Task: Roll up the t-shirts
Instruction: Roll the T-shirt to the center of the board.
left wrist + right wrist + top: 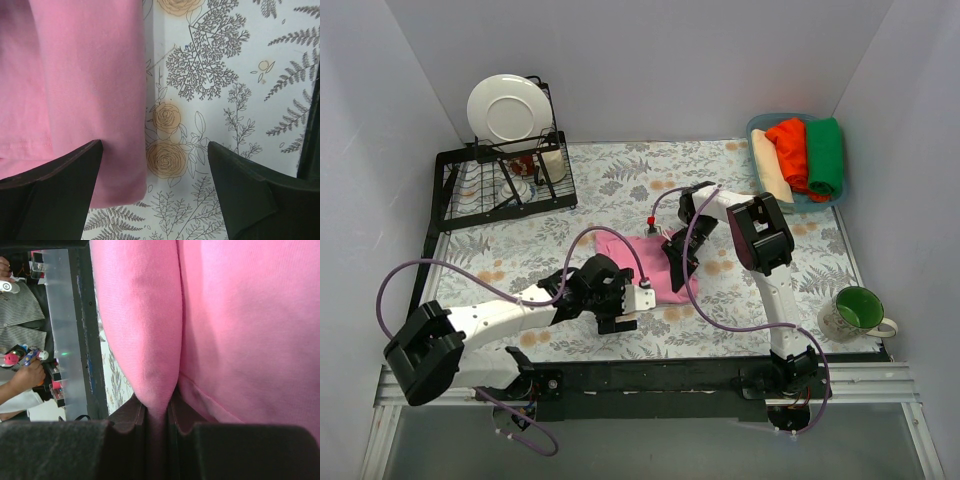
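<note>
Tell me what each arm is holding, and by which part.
The right fingers pinch a raised fold of the pink t-shirt. The left fingers are open, straddling its edge, holding nothing.

Robot lab booth, kitchen-dressed
White walls (650, 60) enclose 2 bolted arms (495, 320) (760, 235), floral tablecloth (620, 170), dish rack (505, 185), mug (855, 312).

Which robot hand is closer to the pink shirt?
Right. The right gripper pinches a fold of the pink shirt. The left gripper is open over its edge, gripping nothing.
</note>
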`<state>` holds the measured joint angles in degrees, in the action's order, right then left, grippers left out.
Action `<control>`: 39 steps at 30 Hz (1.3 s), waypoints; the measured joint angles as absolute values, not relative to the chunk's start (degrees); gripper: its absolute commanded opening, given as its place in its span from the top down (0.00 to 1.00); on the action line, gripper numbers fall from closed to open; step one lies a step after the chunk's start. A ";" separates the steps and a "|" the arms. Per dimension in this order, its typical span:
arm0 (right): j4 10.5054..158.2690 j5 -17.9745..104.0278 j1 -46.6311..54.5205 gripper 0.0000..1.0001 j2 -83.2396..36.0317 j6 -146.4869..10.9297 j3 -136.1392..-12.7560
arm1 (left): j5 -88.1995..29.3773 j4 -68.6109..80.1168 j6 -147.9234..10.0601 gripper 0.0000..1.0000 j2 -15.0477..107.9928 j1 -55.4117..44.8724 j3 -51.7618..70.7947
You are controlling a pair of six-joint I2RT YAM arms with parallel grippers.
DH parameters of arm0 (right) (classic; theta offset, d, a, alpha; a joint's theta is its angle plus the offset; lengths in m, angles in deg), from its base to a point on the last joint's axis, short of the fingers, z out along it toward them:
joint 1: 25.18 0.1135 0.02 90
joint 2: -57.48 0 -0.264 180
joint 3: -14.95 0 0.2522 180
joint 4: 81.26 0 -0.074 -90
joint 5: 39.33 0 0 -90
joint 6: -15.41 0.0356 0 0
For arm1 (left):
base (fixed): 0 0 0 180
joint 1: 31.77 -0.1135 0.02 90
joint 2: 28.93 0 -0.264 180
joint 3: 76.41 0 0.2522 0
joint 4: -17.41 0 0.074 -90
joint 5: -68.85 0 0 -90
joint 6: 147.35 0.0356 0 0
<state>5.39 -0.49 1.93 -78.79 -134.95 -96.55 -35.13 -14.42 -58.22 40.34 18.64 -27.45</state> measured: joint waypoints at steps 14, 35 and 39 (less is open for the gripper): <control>5.37 -0.49 1.73 0.99 -79.03 -134.34 -96.66 | -34.52 -4.30 -50.89 0.74 51.16 13.14 -27.85; 58.70 15.03 0.82 0.02 -17.83 -131.91 -47.61 | -61.03 -31.11 -47.13 0.91 65.52 -0.20 -7.52; 60.12 15.90 7.40 0.01 -20.48 -135.19 -45.97 | -66.30 -35.57 -48.75 0.91 68.58 -0.74 -4.59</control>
